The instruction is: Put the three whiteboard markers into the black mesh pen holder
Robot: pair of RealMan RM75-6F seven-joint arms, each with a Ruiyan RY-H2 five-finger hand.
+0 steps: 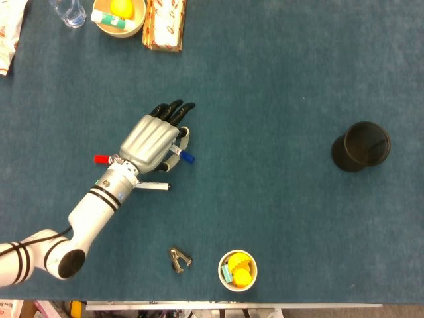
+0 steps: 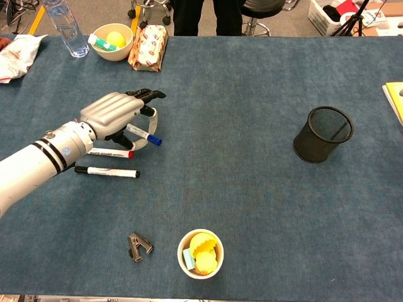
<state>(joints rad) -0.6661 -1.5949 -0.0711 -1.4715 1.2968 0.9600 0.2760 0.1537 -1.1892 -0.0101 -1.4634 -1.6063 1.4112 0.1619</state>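
Head view: left hand palm-down over the blue-capped marker, thumb under it; red-capped marker pokes out beside the wrist; black-capped marker lies just below the forearm; black mesh pen holder well apart at right.

Chest view: left hand pinches the blue-capped marker, lifted off the table; red-capped marker and black-capped marker lie flat; pen holder upright, empty of markers.

The left hand hangs palm-down over the table, fingers curled around a marker.
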